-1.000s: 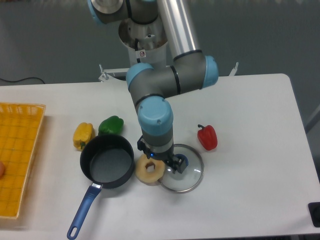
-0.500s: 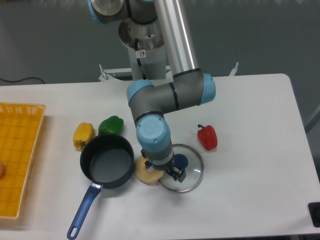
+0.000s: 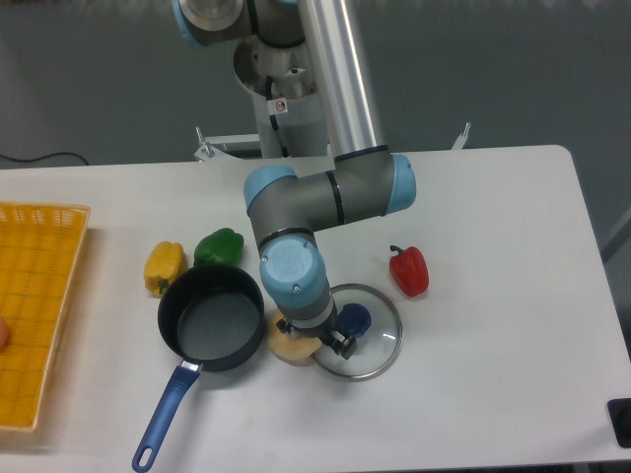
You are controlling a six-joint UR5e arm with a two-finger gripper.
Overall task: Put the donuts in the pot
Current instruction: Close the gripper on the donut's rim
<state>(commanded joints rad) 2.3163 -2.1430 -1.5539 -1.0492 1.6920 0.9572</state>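
- Donut (image 3: 289,348): on worktop (image 3: 493,296), between pot (image 3: 210,316) and glass lid (image 3: 367,343).
- Pincer (image 3: 314,338): down over donut; whether closed or apart cannot be told.

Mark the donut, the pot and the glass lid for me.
donut (image 3: 287,347): fixed camera, visible cream rim below the wrist.
pot (image 3: 210,319): fixed camera, dark inner floor.
glass lid (image 3: 378,346): fixed camera, clear glass right of the knob.

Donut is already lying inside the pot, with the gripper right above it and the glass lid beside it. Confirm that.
Not quite: the camera view shows the donut on the table beside the pot, which holds nothing. The gripper is over it, the glass lid alongside.
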